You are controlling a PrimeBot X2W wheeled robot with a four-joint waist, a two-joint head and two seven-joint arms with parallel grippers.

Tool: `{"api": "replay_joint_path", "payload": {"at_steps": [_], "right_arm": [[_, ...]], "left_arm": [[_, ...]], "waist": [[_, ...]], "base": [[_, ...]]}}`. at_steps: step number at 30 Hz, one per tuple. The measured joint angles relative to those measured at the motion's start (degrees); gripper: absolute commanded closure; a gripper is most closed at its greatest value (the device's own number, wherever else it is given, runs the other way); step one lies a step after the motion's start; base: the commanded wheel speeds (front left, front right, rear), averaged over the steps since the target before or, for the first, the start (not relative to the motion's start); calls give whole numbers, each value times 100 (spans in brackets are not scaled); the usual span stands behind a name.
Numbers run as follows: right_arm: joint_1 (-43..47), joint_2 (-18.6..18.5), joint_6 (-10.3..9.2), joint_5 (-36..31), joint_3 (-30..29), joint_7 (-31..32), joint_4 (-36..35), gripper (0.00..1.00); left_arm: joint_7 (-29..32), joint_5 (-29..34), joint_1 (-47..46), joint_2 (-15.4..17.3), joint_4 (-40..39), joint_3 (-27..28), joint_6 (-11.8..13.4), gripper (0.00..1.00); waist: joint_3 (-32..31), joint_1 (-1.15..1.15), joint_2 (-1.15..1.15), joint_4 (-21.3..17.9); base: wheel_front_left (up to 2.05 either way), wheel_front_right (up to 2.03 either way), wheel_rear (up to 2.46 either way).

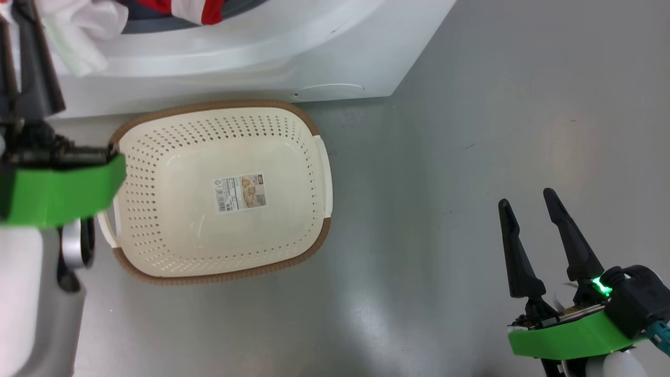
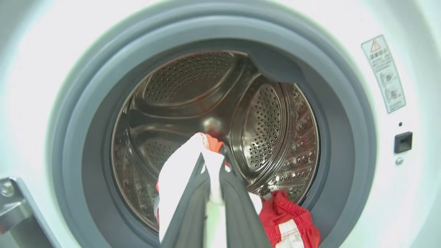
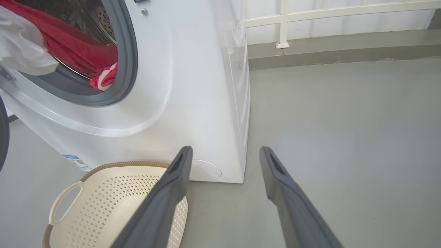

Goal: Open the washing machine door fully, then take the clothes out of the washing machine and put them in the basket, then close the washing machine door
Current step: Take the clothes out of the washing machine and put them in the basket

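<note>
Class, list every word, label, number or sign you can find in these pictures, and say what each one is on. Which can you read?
Paper label on the bottom of the basket: barcode and print, too small to read.
Warning sticker on the washing machine front: a red triangle sign at top; the text below is blurred.
Blue sticker low on the washing machine front: too small to read.
No text can be quoted.

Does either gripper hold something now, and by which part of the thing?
The left gripper is shut on the clothes, pinching a white part of the fabric. The right gripper is open and holds nothing.
</note>
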Motion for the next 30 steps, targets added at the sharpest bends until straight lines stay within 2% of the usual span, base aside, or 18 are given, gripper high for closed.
{"api": "replay_joint_path", "payload": {"at_steps": [9,19,24,30], "right_arm": [[54,-2,0,0,-7,0,-19,0],[42,-4,0,-16,-10,0,-25,0],[40,-4,0,-18,-4,0,-25,0],[35,-4,0,-18,14,0,-24,0]], "left_arm": [[427,218,447,177,-1724,42,277,100],[554,615,490,343,-3439,166,498,100],[646,688,489,369,-3755,194,502,100],[802,396,595,326,-3349,118,500,100]], "waist": [[51,0,0,48],[85,0,0,83],[99,0,0,79],[128,0,0,40]], "base": [[0,0,0],[0,0,0],[0,0,0],[0,0,0]]}}
